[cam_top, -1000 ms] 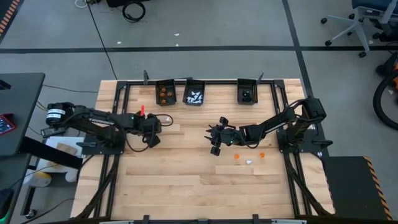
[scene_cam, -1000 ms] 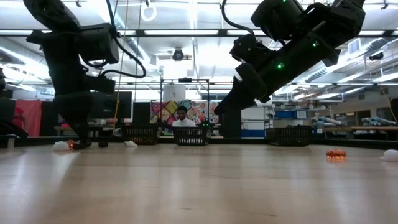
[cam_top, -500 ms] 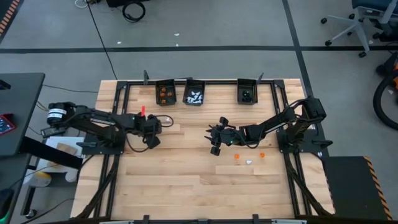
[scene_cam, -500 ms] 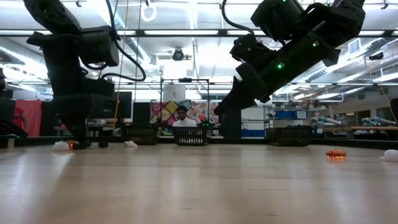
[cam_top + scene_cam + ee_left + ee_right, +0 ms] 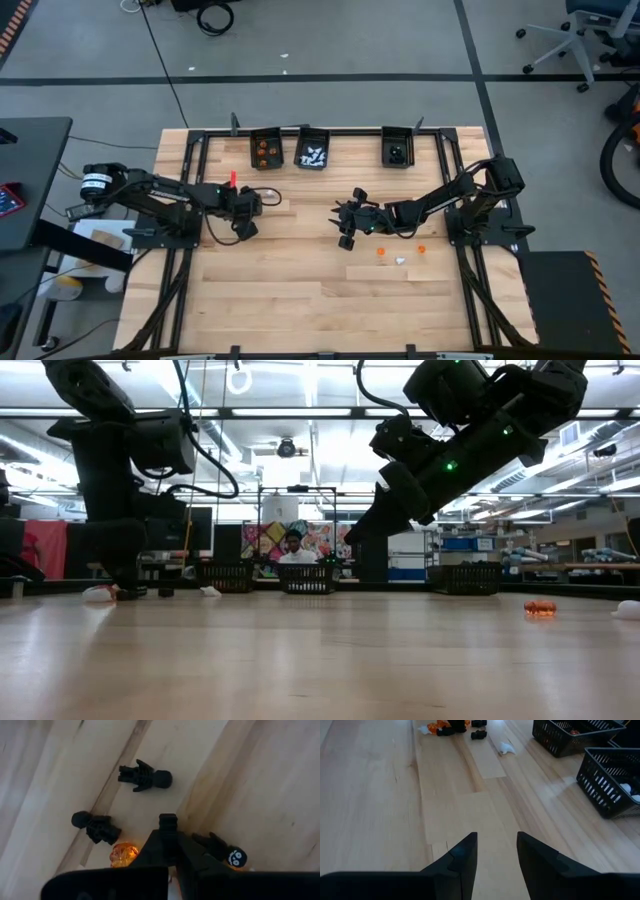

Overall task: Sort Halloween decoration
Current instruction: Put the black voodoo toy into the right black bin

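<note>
Several tiny trinkets lie on the wooden table around my left gripper [image 5: 167, 820]: two black figures [image 5: 146, 775] [image 5: 95, 826], an orange pumpkin [image 5: 123, 855] and a black one with a white face [image 5: 230, 855]. This gripper [image 5: 243, 215] points steeply down at the left of the table, shut, with no trinket showing between its fingers. My right gripper [image 5: 496, 851] hangs open above mid-table [image 5: 345, 226], with nothing between its fingers. Two orange trinkets [image 5: 381, 251] [image 5: 421, 248] and a white one [image 5: 400, 260] lie near it. My left gripper stands with its shut fingertips [image 5: 168, 818] down among the trinkets, coming from above. Whether they touch a trinket or the table, I cannot tell.
Three small black bins stand along the far edge: one with orange pieces [image 5: 265, 150], one with white pieces [image 5: 313, 153], one with black pieces [image 5: 398, 150]. A black frame [image 5: 190, 180] borders the table. A wide stretch of bare wood lies between the two arms and toward the near edge.
My left gripper has shut while staying over the same spot among the trinkets. My right gripper has kept still.
</note>
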Available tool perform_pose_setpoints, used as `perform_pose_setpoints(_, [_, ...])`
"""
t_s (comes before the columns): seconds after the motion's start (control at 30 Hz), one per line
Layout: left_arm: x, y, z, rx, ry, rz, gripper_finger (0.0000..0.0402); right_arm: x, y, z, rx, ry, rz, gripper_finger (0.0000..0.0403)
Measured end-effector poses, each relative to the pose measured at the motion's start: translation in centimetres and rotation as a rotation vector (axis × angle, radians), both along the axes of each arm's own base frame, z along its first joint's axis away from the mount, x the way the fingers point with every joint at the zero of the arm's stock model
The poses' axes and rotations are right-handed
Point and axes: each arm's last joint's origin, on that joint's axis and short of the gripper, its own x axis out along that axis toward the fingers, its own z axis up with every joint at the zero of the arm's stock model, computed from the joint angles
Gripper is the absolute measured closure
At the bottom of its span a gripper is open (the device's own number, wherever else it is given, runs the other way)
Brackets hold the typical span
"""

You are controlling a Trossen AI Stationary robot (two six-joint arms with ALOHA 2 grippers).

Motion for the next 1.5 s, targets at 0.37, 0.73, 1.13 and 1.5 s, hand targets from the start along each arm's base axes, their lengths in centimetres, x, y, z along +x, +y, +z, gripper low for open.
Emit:
perform_pose_setpoints(0.37, [2.0,0.4,2.5,0.104,-0.083,-0.077,0.0394,0.0,0.0,-0.1,-0.001,0.006,0.000,0.0260])
perform_pose_setpoints(0.73, [4.0,2.1,3.8,0.194,-0.259,-0.148,0.0394,-0.1,0.0,-0.1,-0.001,0.009,0.000,0.0260])
perform_pose_setpoints(1.13, [6.1,4.2,5.4,0.201,-0.548,-0.230,0.0394,-2.1,-0.1,3.9,-0.102,-0.024,-0.143,0.0261])
perform_pose_setpoints(1.5, [11.4,6.8,6.0,0.279,-0.685,-0.304,0.0394,-8.0,-0.6,6.0,-0.256,-0.030,-0.477,0.0264])
